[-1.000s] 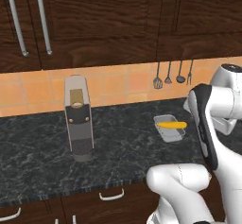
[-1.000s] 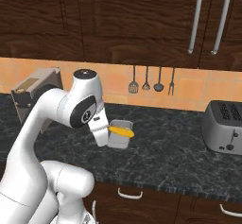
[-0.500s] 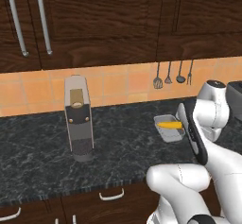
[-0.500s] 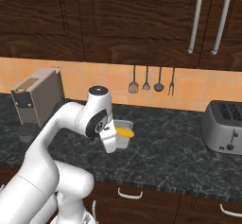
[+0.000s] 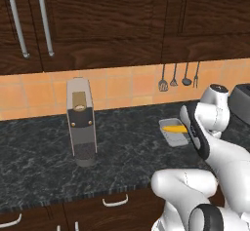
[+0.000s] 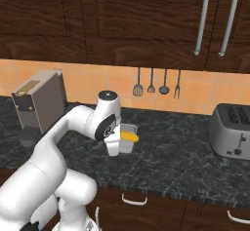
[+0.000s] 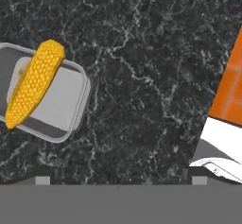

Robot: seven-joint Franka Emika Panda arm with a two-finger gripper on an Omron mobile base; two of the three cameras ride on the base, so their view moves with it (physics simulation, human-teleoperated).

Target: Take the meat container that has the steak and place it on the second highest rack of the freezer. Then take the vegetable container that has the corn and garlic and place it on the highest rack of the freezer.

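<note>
You have dark wooden cabinets (image 5: 122, 20) across the top of both base views, with 2 long silver handles (image 6: 215, 20) on the doors. Below them runs the orange tile backsplash (image 5: 127, 86), and under that the black speckled counter (image 5: 44, 162), which stretches from side to side with drawer fronts beneath it.

The white arm (image 6: 73, 142) bends over the counter's near edge, its wrist hanging just beside the tray. On the counter, the coffee machine (image 5: 81, 123) stands upright toward the left, a tan panel on its front; no writing on it can be read. The silver toaster (image 6: 231, 137) sits well apart on the right, with a small dial low on its face and no legible label.

The shallow grey tray (image 7: 71, 106) rests flat on the counter, and the corn (image 7: 34, 83) lies slanted across it, one yellow cob about as long as the tray. Garlic cannot be made out in the tray.

4 dark utensils (image 6: 157, 83) hang in a row on the backsplash.

The gripper's jaws stand fully apart and grasp nothing; in the hand view its 2 fingertips (image 7: 42, 180) sit wide at the bottom edge, over bare counter beside the tray.
</note>
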